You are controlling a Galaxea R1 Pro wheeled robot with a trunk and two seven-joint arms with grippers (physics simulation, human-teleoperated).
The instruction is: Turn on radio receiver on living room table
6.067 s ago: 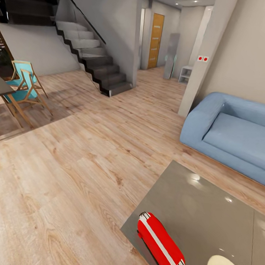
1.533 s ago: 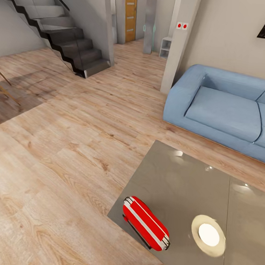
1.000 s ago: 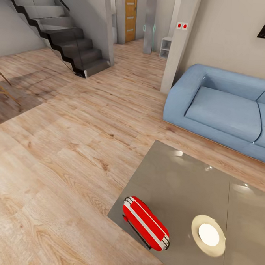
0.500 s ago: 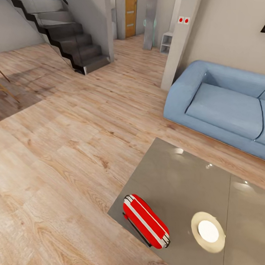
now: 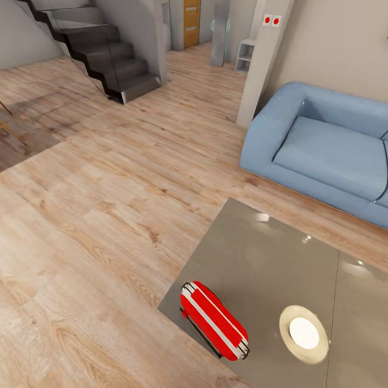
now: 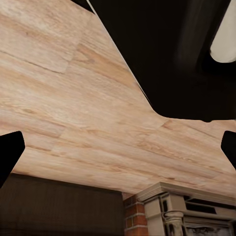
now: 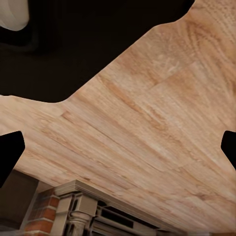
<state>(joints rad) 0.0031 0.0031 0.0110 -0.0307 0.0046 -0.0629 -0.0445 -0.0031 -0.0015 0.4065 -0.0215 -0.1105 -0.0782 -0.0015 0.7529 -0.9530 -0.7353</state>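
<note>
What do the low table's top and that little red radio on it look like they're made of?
The low grey-beige table top looks like polished glass or lacquer: it mirrors ceiling lights. The rounded red radio with white stripes looks like smooth moulded plastic, though painted metal is possible.

Quick count from the head cam: one red radio [image 5: 214,320] and one round pale dish [image 5: 304,333], both on the single grey table [image 5: 258,262]. One blue sofa [image 5: 330,151], one staircase [image 5: 94,42], one orange door [image 5: 191,14], two little red wall switches [image 5: 271,20].
</note>
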